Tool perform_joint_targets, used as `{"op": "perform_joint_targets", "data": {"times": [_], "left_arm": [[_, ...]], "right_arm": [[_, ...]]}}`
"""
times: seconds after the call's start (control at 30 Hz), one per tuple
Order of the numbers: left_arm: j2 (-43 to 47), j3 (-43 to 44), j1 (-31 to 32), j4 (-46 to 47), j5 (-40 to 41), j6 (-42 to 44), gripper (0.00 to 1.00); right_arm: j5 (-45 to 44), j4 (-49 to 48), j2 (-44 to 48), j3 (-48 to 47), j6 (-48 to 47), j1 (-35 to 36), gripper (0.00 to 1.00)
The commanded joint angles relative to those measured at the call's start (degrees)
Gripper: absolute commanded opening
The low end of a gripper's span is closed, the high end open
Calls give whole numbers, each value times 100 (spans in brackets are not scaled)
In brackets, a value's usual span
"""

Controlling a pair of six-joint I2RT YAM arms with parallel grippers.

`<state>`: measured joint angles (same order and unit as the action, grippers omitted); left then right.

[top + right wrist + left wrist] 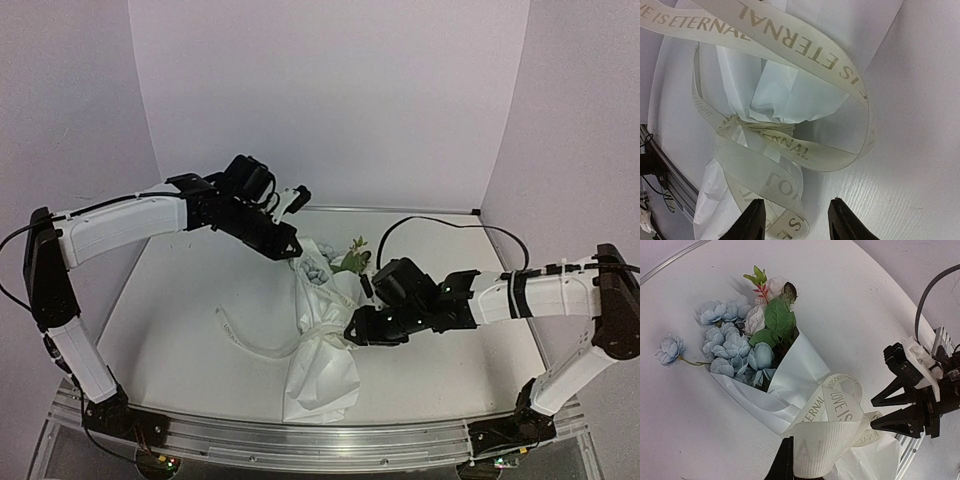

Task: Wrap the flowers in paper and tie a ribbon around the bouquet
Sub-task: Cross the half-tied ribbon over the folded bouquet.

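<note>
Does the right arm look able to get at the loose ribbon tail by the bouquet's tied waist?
Probably yes: the right gripper stands open just above the ribbon, whose tail runs between its fingers, with nothing else in the way.

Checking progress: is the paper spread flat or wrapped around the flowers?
Wrapped: the paper forms a cone around the flowers, and the ribbon cinches it at the middle.

1 table [180,290] holds 1 bouquet [322,372] — 1 paper [796,374] around 1 bunch of flowers [734,346] — plus 1 ribbon [805,50] and 2 grippers, the left gripper [287,246] and the right gripper [796,205].
</note>
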<state>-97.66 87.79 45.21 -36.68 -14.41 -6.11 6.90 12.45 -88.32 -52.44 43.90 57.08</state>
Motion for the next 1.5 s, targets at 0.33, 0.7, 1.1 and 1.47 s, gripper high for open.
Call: {"op": "perform_joint_targets", "data": {"times": [0.33, 0.7, 1.1, 1.47], "left_arm": [[483, 398, 7, -1510, -512, -157, 0], [870, -271, 5, -1447, -3369, -1131, 0], [1710, -1990, 438, 3223, -4662, -5051, 3], [1216, -2690, 1020, 7025, -2408, -7739, 1]], "right_arm": [[-472, 467, 238, -365, -274, 81, 0], [-778, 1404, -98, -1532, -1555, -20, 0], [-274, 1381, -661, -2060, -1567, -426, 0], [8, 1086, -753, -1897, -1221, -658, 0]]}}
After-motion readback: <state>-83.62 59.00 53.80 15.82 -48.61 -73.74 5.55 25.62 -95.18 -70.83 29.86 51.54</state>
